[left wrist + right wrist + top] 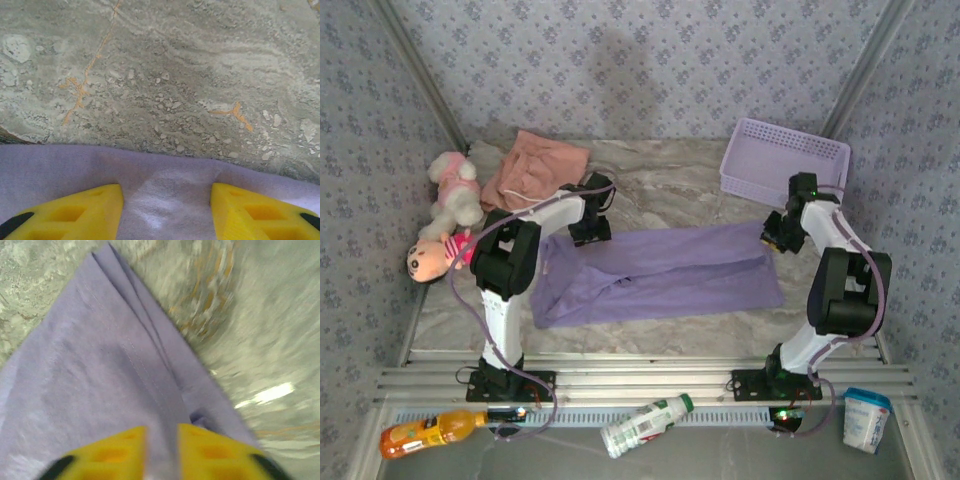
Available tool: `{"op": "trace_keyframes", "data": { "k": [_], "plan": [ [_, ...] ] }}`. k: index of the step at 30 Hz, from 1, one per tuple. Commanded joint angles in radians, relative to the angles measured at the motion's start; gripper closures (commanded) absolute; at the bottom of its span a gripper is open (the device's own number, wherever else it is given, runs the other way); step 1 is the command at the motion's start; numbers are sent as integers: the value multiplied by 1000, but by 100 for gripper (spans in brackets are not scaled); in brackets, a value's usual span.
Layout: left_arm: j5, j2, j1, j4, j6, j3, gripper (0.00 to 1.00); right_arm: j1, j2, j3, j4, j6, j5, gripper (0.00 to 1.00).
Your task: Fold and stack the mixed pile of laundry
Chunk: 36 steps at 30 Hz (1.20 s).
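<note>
Lavender shirt (670, 275) lies stretched out long across the middle of the desk (670, 190) in the top view, partly folded lengthwise, its left end broader and rumpled. The left hand (590, 235) sits at the shirt's far left edge, and the right hand (775, 238) is at its far right corner. Salmon-pink shorts (535, 165) lie crumpled at the back left of the desk, apart from the shirt. A lavender mesh basket (785, 150) stands at the back right, and two plush toys (445, 215) rest along the left edge.

From the left wrist, the left hand (166, 190) is spread wide, its yellow fingers (85, 212) set down on the shirt (50, 170) just inside the hem. A small pucker of cloth rises between them, not gripped. Bare marbled desk (175, 75) lies beyond the hem.

From the right wrist, which is blurred, the right hand (161, 432) has its fingers drawn close together, held above the shirt (100, 365) and gripping nothing. The cloth runs away from the fingers in a tapering, layered point, with the desk (260, 315) to its right.
</note>
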Motion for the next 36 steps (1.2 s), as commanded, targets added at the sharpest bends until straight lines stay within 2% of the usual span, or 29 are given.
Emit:
{"op": "trace_keyframes", "data": {
  "k": [1,3,5,11,14,15,18,20,23,32,34,36],
  "plan": [
    [17,28,8,-29,2,-34,46,47,24,62,-166,-96,259,59],
    [27,24,8,-43,5,-19,41,68,30,63,-178,-93,310,56],
    [39,18,9,-59,8,0,38,80,15,43,-154,-88,279,56],
    [61,-54,3,-96,22,47,34,128,-34,-69,-73,-21,120,59],
    [73,-99,0,-115,28,48,33,99,-31,-149,-23,43,-36,59],
    [76,-115,-5,-121,29,41,33,86,-37,-181,8,75,-81,55],
    [79,-165,-17,-120,23,-1,33,48,-70,-274,137,174,-211,35],
    [78,-190,-19,-100,13,-48,32,28,-80,-304,201,212,-226,33],
    [79,-198,-16,-69,-6,-112,32,8,-74,-298,228,218,-179,34],
    [31,-134,-16,16,8,-231,34,-34,-77,-271,269,249,-157,48],
    [14,-119,-15,16,15,-240,34,-37,-77,-281,277,251,-150,56],
    [8,-109,-14,16,21,-243,34,-48,-76,-282,268,245,-141,69]
  ]
}}
